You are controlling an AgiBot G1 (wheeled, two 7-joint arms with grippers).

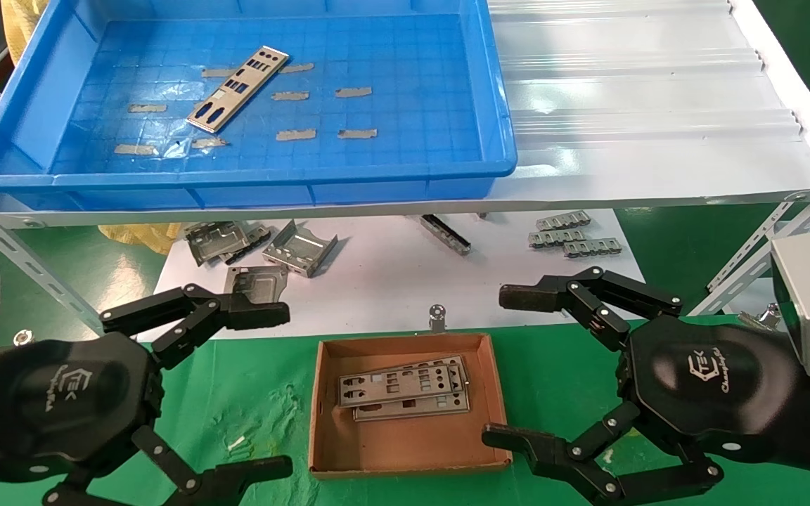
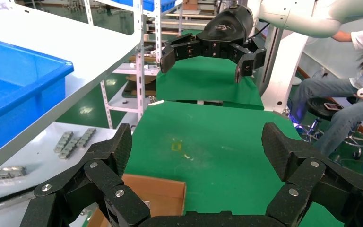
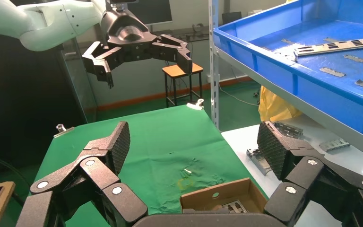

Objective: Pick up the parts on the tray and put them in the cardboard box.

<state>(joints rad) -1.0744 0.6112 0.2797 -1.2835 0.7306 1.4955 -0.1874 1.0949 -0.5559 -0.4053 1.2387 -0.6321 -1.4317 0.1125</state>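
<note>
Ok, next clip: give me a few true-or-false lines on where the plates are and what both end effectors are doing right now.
1. One silver plate lies in the blue tray. True.
2. The cardboard box is empty. False: it holds three stacked plates.
3. The left end effector is shut on a plate. False: it is open and holds nothing, low beside the box.
4. The right end effector is open, on the other side of the box. True.
5. The folded grey brackets sit inside the tray. False: they lie on the white shelf under it.
</note>
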